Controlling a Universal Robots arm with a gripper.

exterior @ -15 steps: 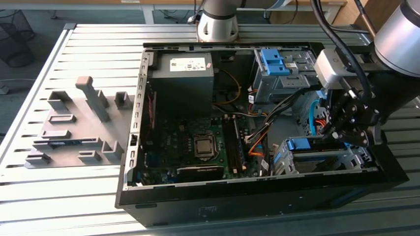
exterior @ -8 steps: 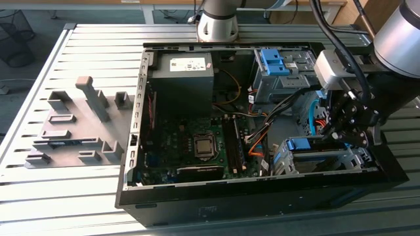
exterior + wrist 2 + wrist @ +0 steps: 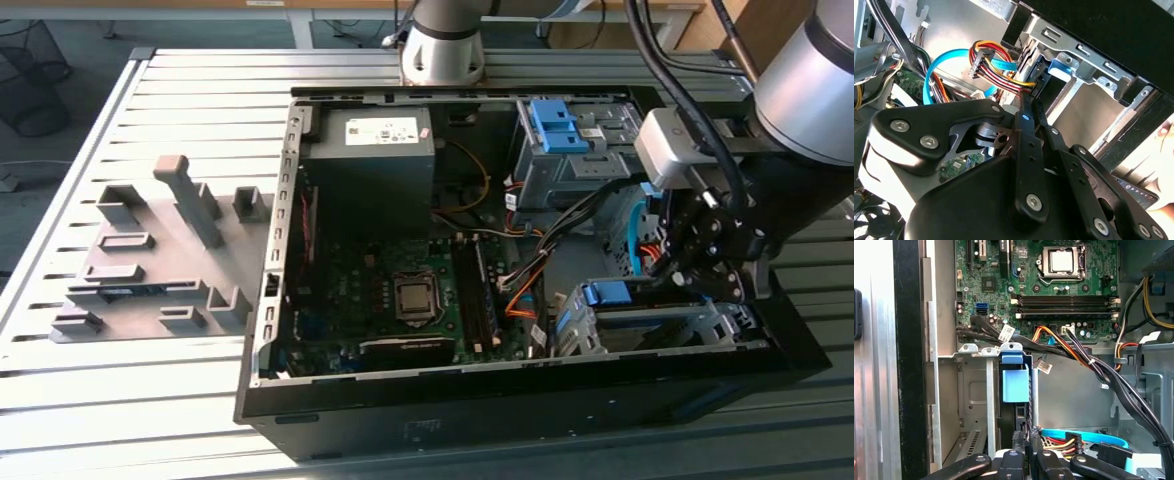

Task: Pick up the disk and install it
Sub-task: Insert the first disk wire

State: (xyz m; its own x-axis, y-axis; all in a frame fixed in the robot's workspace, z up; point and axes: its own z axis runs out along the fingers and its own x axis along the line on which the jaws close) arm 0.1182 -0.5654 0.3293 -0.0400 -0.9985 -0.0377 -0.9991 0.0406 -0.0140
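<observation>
Jaws look pinched together at gripper (image 3: 1029,442) tip, right behind disk (image 3: 1015,382); you can't confirm grip. Disk stands edge-on in drive cage (image 3: 974,390), blue carrier showing at cage mouth. Judgement: pickup done, insertion mostly in, final seating unconfirmed.

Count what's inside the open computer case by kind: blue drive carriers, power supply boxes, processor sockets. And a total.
Blue drive carriers: 2
Power supply box: 1
Processor socket: 1
Total: 4
</observation>
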